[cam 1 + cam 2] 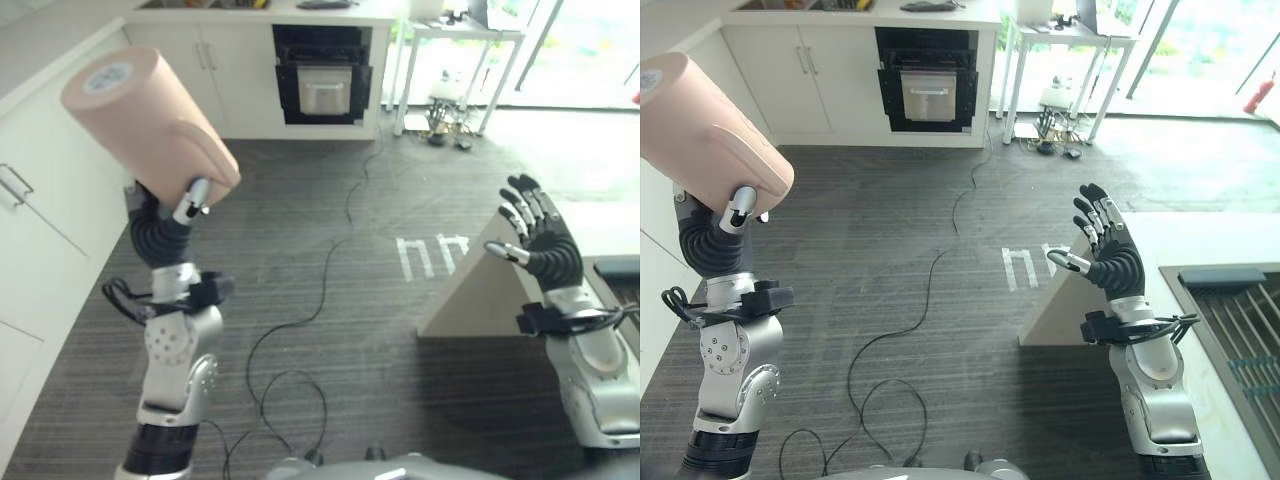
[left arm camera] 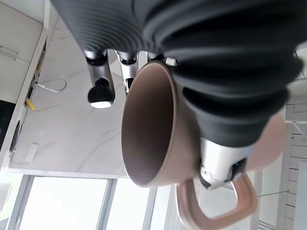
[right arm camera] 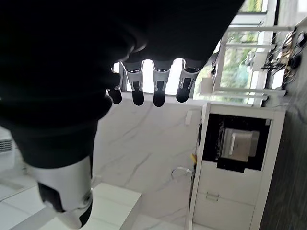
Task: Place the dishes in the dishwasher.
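Close before our head camera, our left hand (image 1: 190,205) grips a pink-tan mug (image 1: 145,115), fingers and thumb curled around its body, bottom up and tilted, raised high over the dark floor (image 1: 330,330). Our right hand (image 1: 1105,250) stands empty, fingers straight and spread, beside the white counter (image 1: 1200,240) (a dark rack (image 1: 1240,320) shows at its edge, possibly the dishwasher's). Farther off stands a built-in oven (image 1: 322,85) among white cabinets (image 1: 215,70). We judge the task barely begun: the mug is in hand and nothing is loaded yet.
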Tool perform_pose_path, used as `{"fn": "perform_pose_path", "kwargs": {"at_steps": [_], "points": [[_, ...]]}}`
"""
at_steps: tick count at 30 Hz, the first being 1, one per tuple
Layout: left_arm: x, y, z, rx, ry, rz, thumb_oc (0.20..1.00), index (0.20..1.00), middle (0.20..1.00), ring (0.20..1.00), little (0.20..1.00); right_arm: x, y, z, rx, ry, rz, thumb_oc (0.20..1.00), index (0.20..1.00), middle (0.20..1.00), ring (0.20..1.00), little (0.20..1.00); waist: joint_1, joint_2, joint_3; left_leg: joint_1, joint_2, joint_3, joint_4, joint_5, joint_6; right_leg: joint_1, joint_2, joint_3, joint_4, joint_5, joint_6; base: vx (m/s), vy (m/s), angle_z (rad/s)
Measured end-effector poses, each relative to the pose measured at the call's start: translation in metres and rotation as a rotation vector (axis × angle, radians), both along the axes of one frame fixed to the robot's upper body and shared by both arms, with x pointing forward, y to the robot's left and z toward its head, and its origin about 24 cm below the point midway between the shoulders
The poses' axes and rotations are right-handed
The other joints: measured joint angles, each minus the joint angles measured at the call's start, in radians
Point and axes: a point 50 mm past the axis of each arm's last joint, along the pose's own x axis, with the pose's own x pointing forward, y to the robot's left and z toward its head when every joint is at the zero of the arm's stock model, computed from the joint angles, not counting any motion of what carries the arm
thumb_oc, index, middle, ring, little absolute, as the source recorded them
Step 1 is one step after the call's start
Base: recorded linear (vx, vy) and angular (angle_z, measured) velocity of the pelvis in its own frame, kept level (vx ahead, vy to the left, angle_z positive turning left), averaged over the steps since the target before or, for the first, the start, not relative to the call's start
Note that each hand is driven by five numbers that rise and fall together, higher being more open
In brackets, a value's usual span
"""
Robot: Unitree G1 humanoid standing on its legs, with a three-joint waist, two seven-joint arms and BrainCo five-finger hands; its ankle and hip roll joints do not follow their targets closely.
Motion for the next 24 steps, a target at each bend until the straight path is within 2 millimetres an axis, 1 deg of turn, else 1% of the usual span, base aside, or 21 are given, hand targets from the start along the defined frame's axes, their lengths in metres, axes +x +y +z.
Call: {"fn": "perform_pose_path", "kwargs": {"at_steps": [1,3,4,5,6,7,8,9,10,11,12,13,14,15,16,17,19,24], "points": [[-0.001,0.004,-0.001,-0.02,0.001,0.011,0.2,0.2,0.2,0.2,0.2,0.001,0.0,0.0,-0.001,0.002,0.002,1.0,1.0,1.0,1.0,1.0,0.006,0.002,0.001,-0.003,0.012,0.0,-0.007,0.003,-0.008,-0.001,0.011,-0.004,0.0,0.002,-0.004,0.04,-0.215,0.14],[-0.006,0.01,-0.006,-0.027,0.027,0.039,0.2,0.2,0.2,0.2,0.2,0.001,-0.002,0.0,-0.018,0.017,0.002,1.0,1.0,1.0,1.0,1.0,0.001,0.003,0.002,-0.009,0.021,0.003,-0.007,0.006,-0.021,0.001,0.02,-0.017,0.0,0.002,-0.006,-0.04,-0.139,0.16],[-0.005,0.011,-0.007,-0.031,0.032,0.041,0.2,0.2,0.2,0.2,0.2,0.0,-0.004,-0.001,-0.028,0.024,-0.005,1.0,1.0,1.0,1.0,1.0,-0.005,-0.003,0.008,-0.026,0.011,0.028,0.003,0.025,-0.048,0.0,0.013,-0.039,0.0,0.002,-0.007,-0.11,-0.038,0.46],[-0.005,0.01,-0.007,-0.037,0.031,0.034,0.2,0.2,0.2,0.2,0.2,-0.002,-0.007,-0.001,-0.039,0.029,-0.012,1.0,1.0,1.0,1.0,1.0,-0.011,-0.004,0.011,-0.045,0.008,0.065,0.012,0.039,-0.062,-0.001,0.005,-0.063,0.0,0.003,-0.008,-0.11,-0.011,2.15],[0.007,-0.002,-0.001,-0.06,0.003,-0.058,0.2,0.2,0.2,0.2,0.2,-0.004,-0.021,0.001,-0.081,0.039,-0.072,1.0,1.0,1.0,1.0,1.0,-0.047,-0.005,0.046,-0.127,0.027,0.392,0.075,-0.028,-0.007,0.004,-0.041,-0.242,0.001,-0.011,-0.036,-0.16,0.097,2.17],[0.007,-0.002,0.0,-0.049,-0.002,-0.071,0.2,0.2,0.2,0.2,0.2,-0.003,-0.021,-0.001,-0.073,0.046,-0.076,1.0,1.0,1.0,1.0,1.0,-0.034,-0.02,0.052,-0.137,0.059,0.469,0.145,-0.036,-0.015,0.003,-0.059,-0.252,0.0,-0.014,-0.039,-0.12,0.13,2.13],[0.004,-0.002,0.001,-0.063,-0.018,-0.074,0.2,0.2,0.2,0.2,0.2,-0.003,-0.021,0.003,-0.075,0.023,-0.072,1.0,1.0,1.0,1.0,1.0,-0.029,-0.009,0.049,-0.124,0.107,0.5,0.181,-0.041,-0.027,-0.001,-0.067,-0.273,0.0,-0.012,-0.03,-0.1,0.158,0.69],[0.004,-0.001,0.004,-0.062,-0.036,-0.069,0.2,0.2,0.2,0.2,0.2,0.001,-0.023,0.014,-0.07,-0.035,-0.08,1.0,1.0,1.0,1.0,1.0,-0.061,0.028,0.053,-0.035,0.13,0.49,0.035,-0.024,-0.07,-0.005,-0.069,-0.286,0.0,-0.001,-0.007,-0.04,0.124,0.56],[0.006,-0.003,0.005,-0.061,-0.038,-0.078,0.2,0.2,0.2,0.2,0.2,0.002,-0.024,0.019,-0.073,-0.057,-0.085,1.0,1.0,1.0,1.0,1.0,-0.071,0.063,0.06,0.019,0.13,0.475,-0.03,-0.003,-0.071,-0.006,-0.06,-0.287,0.0,0.004,0.008,-0.02,0.106,0.32],[0.008,-0.004,0.008,-0.058,-0.046,-0.082,0.2,0.2,0.2,0.2,0.2,0.001,-0.027,0.02,-0.065,-0.065,-0.092,1.0,1.0,1.0,1.0,1.0,-0.073,0.086,0.073,0.046,0.124,0.453,-0.028,-0.003,-0.079,-0.003,-0.063,-0.278,0.0,0.01,0.027,0.0,0.106,0.01],[0.008,-0.003,0.009,-0.058,-0.049,-0.078,0.2,0.2,0.2,0.2,0.2,-0.002,-0.028,0.016,-0.053,-0.045,-0.09,1.0,1.0,1.0,1.0,1.0,-0.08,0.082,0.074,0.048,0.103,0.444,-0.026,0.002,-0.067,-0.004,-0.079,-0.276,0.0,0.023,0.045,0.02,0.067,0.09],[0.007,0.0,0.01,-0.063,-0.061,-0.065,0.2,0.2,0.2,0.2,0.2,-0.005,-0.027,0.007,-0.028,-0.024,-0.094,1.0,1.0,1.0,1.0,1.0,-0.089,0.067,0.07,0.046,0.07,0.429,-0.026,0.0,-0.057,-0.002,-0.112,-0.277,0.0,0.03,0.061,0.02,0.05,0.22],[0.007,0.001,0.011,-0.06,-0.062,-0.065,0.2,0.2,0.2,0.2,0.2,-0.005,-0.024,0.004,-0.013,-0.018,-0.088,1.0,1.0,1.0,1.0,1.0,-0.088,0.059,0.069,0.044,0.06,0.424,-0.026,0.001,-0.054,-0.002,-0.124,-0.276,0.0,0.035,0.071,0.01,0.025,0.25],[0.003,0.003,0.0,-0.051,-0.012,-0.061,0.2,0.2,0.2,0.2,0.2,-0.008,-0.017,-0.006,-0.01,0.022,-0.054,1.0,1.0,1.0,1.0,1.0,-0.07,0.033,-0.047,0.038,0.062,0.411,-0.026,0.013,-0.035,-0.003,-0.114,-0.27,0.0,0.034,0.08,0.01,0.01,0.1],[0.003,0.002,0.0,-0.045,-0.009,-0.066,0.2,0.2,0.2,0.2,0.2,-0.008,-0.017,-0.006,-0.008,0.024,-0.052,1.0,1.0,1.0,1.0,1.0,-0.07,0.033,-0.048,0.038,0.061,0.408,-0.026,0.013,-0.035,-0.004,-0.113,-0.268,0.0,0.035,0.079,0.01,0.02,0.04],[0.003,0.001,-0.005,-0.005,0.018,-0.098,0.2,0.2,0.2,0.2,0.2,-0.011,-0.016,-0.011,-0.009,0.041,-0.045,1.0,1.0,1.0,1.0,1.0,-0.065,0.033,-0.053,0.03,0.061,0.408,-0.026,0.013,-0.035,-0.012,-0.113,-0.246,0.0,0.035,0.079,0.0,0.0,0.0],[0.002,0.0,-0.015,0.022,0.076,-0.121,0.2,0.2,0.2,0.2,0.2,-0.011,-0.009,-0.017,-0.005,0.069,-0.014,1.0,1.0,1.0,1.0,1.0,-0.064,0.035,-0.056,0.021,0.059,0.409,-0.026,0.017,-0.033,-0.022,-0.113,-0.24,0.0,0.036,0.078,0.0,0.0,0.0],[0.002,0.001,-0.024,0.036,0.133,-0.135,0.2,0.2,0.2,0.2,0.2,-0.011,-0.007,-0.02,0.038,0.074,-0.017,1.0,1.0,1.0,1.0,1.0,-0.054,0.038,-0.057,0.022,0.061,0.408,-0.026,0.022,-0.032,-0.02,-0.111,-0.236,-0.001,0.035,0.078,-0.04,-0.079,0.0]]}}
